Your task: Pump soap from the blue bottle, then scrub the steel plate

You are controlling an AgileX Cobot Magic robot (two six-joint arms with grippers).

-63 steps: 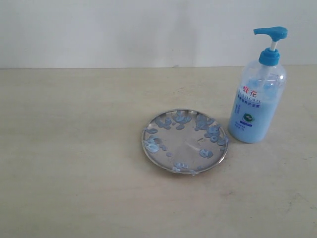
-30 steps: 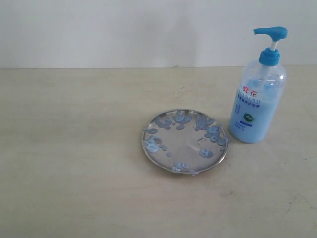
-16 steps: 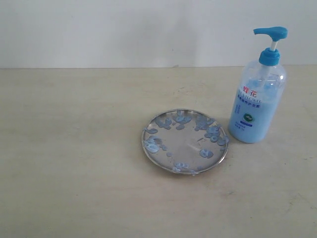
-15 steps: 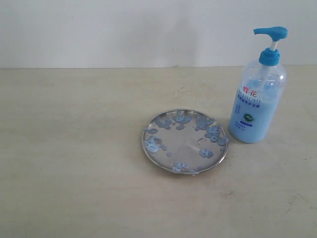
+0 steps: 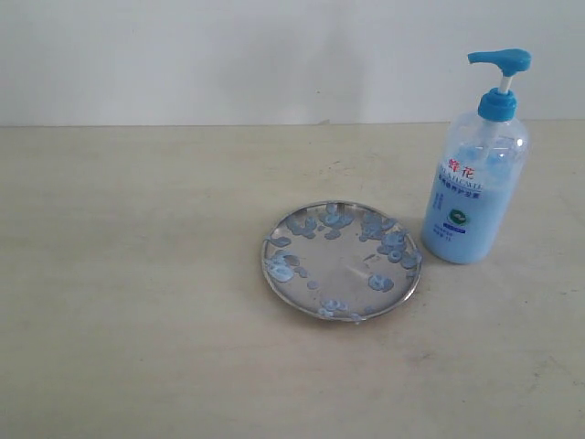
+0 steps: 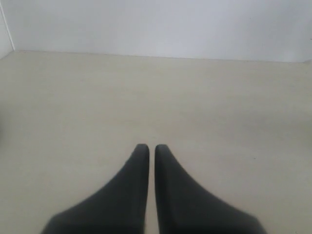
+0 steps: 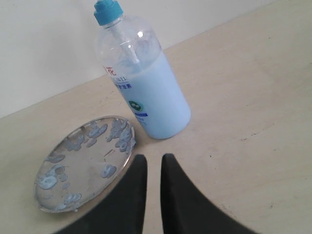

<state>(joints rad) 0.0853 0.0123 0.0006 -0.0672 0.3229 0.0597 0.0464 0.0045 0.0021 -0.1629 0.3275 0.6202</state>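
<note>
The exterior view looks from the front and slightly above, across the table [image 5: 137, 302] to a wall [image 5: 228, 55]. The left wrist view skims low over the table. The right wrist view looks across the table, close on the plate [image 7: 80, 163] and bottle [image 7: 156, 107], which the exterior view also shows.

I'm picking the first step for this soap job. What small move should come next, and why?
Probably lift the right gripper toward the pump head of the blue bottle. Its jaws are shut and empty, it faces the bottle from nearby, and the bottle stands upright beside the steel plate, pump raised and untouched.
</note>
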